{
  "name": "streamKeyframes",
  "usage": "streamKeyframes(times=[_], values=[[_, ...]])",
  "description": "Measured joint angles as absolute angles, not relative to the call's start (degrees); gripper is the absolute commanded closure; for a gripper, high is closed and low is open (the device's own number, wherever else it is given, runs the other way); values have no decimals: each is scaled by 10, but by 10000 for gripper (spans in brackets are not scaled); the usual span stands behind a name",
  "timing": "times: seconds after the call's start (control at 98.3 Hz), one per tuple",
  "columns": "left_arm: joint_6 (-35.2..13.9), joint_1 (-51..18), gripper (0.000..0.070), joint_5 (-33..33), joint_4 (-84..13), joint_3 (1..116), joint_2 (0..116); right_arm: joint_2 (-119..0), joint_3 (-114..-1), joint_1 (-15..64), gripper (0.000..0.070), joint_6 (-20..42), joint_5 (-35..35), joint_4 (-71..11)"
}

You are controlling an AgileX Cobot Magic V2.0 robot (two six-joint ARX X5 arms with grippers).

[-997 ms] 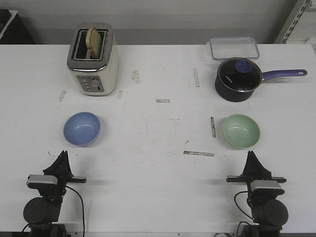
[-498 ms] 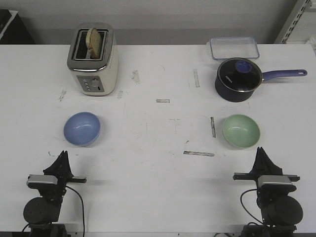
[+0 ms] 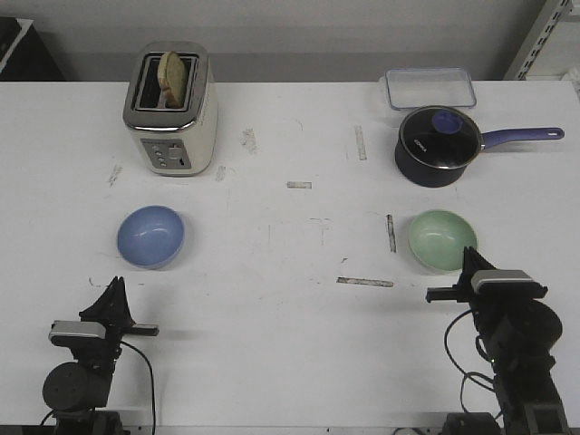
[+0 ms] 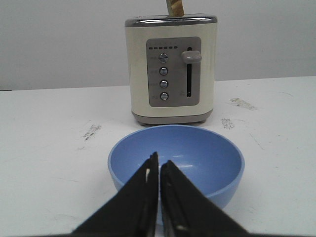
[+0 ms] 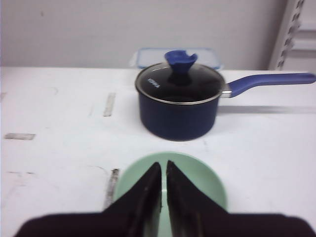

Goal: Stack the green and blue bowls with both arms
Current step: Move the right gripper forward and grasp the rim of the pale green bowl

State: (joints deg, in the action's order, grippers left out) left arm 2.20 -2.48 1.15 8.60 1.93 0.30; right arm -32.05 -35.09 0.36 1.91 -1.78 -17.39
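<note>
Right hand (image 3: 468, 260) closed, just behind green bowl (image 3: 441, 240)

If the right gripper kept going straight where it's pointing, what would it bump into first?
Most likely the green bowl. The right gripper is shut and aimed over the bowl's near rim. If it passed above the bowl, which is hard to judge here, the saucepan stands next in line behind it.

Both arms are black with silver-grey wrist blocks and black cables; each claw, left (image 3: 115, 288) and right (image 3: 470, 258), seemingly tapers to a point.
</note>
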Motion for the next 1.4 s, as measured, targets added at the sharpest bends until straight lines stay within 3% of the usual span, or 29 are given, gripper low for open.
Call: streamKeyframes(times=[0.275,0.509,0.671,0.783,0.946,1.404], values=[[22,-25,699,11,86,19,3,-467,-457,3,693,110,-20,-283],[22,-25,699,11,86,19,3,-572,-542,-16,677,145,-22,-365],[22,-25,699,11,86,19,3,-641,-586,-52,485,159,-35,-429],[22,-25,699,11,86,19,3,-677,-613,-85,419,161,-49,-450],[22,-25,699,11,86,19,3,-713,-632,-133,226,163,-58,-459],[22,-25,699,11,86,19,3,-822,-632,-173,217,164,-91,-446]])
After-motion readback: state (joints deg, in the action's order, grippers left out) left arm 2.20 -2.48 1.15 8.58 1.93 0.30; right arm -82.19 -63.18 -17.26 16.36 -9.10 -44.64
